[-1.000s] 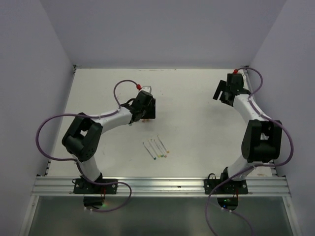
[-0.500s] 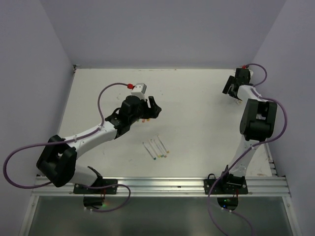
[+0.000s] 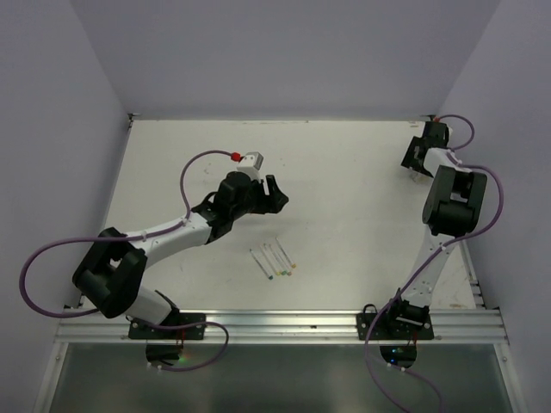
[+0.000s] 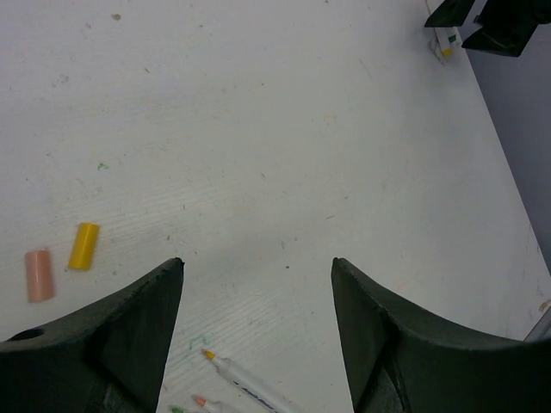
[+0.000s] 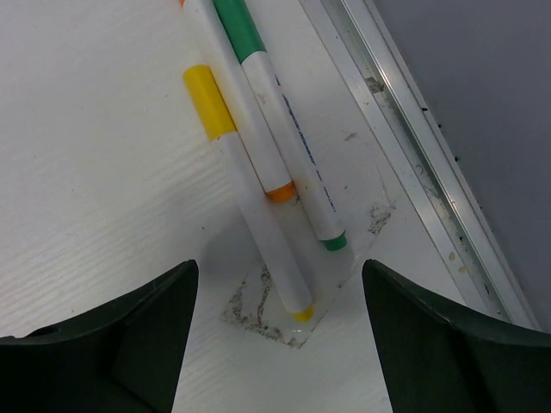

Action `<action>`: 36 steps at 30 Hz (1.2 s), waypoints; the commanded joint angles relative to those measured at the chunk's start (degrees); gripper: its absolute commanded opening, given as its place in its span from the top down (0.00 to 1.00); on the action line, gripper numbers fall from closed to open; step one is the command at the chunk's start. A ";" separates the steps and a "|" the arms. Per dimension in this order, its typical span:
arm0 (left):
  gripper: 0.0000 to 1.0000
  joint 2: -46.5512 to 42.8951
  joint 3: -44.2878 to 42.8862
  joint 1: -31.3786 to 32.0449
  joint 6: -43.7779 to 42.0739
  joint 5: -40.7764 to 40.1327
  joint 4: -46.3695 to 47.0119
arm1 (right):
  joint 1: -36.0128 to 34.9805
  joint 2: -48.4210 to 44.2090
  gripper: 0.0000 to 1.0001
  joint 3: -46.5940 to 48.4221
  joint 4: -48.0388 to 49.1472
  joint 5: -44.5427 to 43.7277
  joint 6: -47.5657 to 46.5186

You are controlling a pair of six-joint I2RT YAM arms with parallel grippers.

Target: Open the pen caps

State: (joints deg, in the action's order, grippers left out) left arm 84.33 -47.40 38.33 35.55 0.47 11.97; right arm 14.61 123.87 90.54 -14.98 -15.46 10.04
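Three white pens lie side by side in the right wrist view, one with a yellow cap (image 5: 209, 101), one with a green cap (image 5: 239, 30), and a third showing an orange end (image 5: 280, 193). My right gripper (image 5: 280, 265) hangs open just above their near ends, holding nothing. My left gripper (image 4: 256, 261) is open and empty over bare table. Two loose caps, yellow (image 4: 83, 246) and pale orange (image 4: 39, 275), lie to its left. Uncapped pens (image 4: 245, 379) show at the bottom edge. From above, the left gripper (image 3: 277, 196) is beyond the row of uncapped pens (image 3: 272, 258), and the right gripper (image 3: 415, 162) sits near the far right corner.
A patch of clear, dirty tape (image 5: 274, 320) lies under the capped pens' ends. An aluminium rail (image 5: 413, 129) runs along the table's right edge close to them. Grey walls (image 3: 52, 129) enclose the table on three sides. Purple cables (image 3: 194, 168) loop off both arms.
The left arm has risen and swung its gripper right, off the loose caps. The right gripper has moved further into the far right corner, over the capped pens.
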 commanded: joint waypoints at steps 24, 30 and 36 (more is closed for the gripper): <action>0.27 0.48 0.20 0.17 -0.22 1.73 5.08 | 0.15 0.05 0.28 -1.07 2.59 -1.24 -4.86; 0.27 0.39 0.11 0.08 -0.39 1.90 5.00 | 0.07 -0.83 0.33 -4.05 2.33 -1.85 -5.91; 0.27 0.13 0.20 0.08 -0.31 2.17 5.08 | 0.07 -1.97 0.38 -6.25 2.85 -0.80 -7.23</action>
State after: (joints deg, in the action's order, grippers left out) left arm 84.79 -47.33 38.33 35.53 2.02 13.61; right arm 14.66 123.50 86.46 -9.30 -15.51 5.06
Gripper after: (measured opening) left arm 0.731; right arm 0.630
